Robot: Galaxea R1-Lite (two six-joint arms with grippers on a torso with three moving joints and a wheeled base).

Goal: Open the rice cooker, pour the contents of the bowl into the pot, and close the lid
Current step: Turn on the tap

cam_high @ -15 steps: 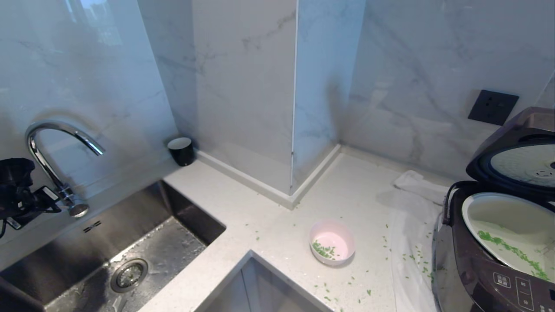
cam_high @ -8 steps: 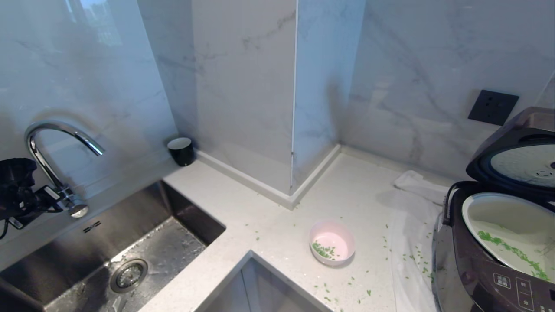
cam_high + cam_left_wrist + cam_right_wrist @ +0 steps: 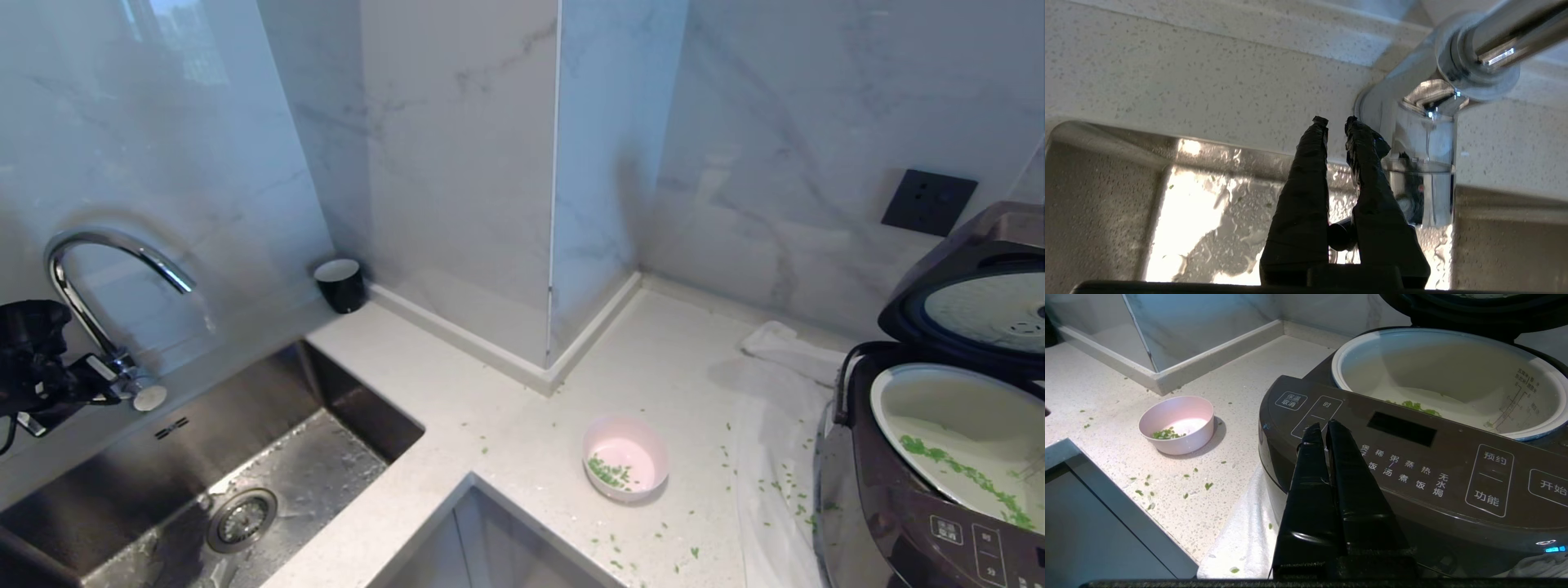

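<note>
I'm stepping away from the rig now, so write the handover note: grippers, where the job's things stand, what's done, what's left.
Left gripper: shut on the chrome faucet's lever over the steel sink.
Right gripper: shut, empty, before the cooker's control panel.
Dark brown-grey rice cooker: hinged lid up; whitish inner pot holds green chopped bits.
Pale pink bowl: upright on the white speckled counter, some bits inside, more scattered around.
Done: opened, mostly poured.
Left: close the lid; maybe empty the bowl.
</note>
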